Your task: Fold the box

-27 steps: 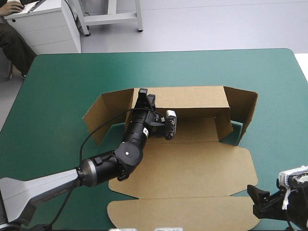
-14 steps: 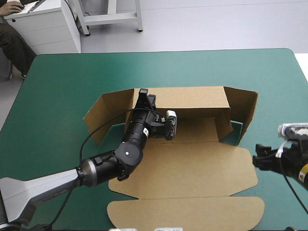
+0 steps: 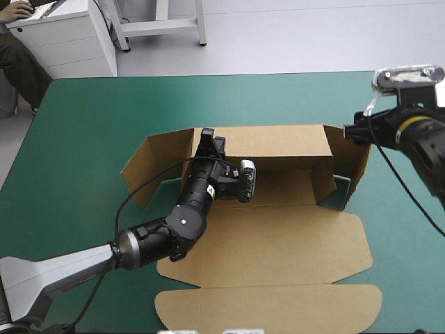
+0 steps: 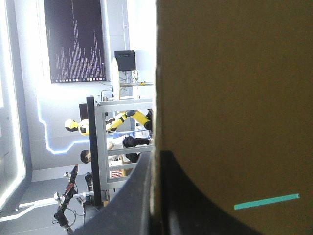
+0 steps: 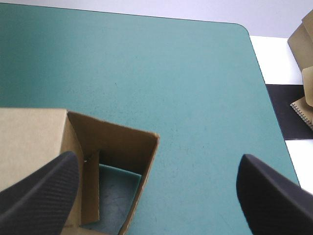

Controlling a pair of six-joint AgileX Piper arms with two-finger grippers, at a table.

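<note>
The brown box (image 3: 278,243) lies mid-table with its lid flat toward the front, its back wall (image 3: 274,142) raised and its side flaps standing. My left gripper (image 3: 206,137) is at the back wall's left end, shut on the box. In the left wrist view the board (image 4: 230,98) stands between the black fingers (image 4: 124,205). My right gripper (image 3: 356,131) hovers open over the top of the right side flap (image 3: 358,156). In the right wrist view that gripper (image 5: 156,159) has its fingers wide apart above the flap's corner (image 5: 122,142) and the bare teal-green cover.
The teal-green cover (image 3: 104,111) shows on all sides of the box. Loose brown board (image 5: 303,39) lies on the floor beyond a rounded table corner. A white cabinet (image 3: 62,35) stands past the far left corner.
My right arm has swung from the table's front right corner toward the far side, and now sits over the box's right flap. The left arm and the box have not moved.
</note>
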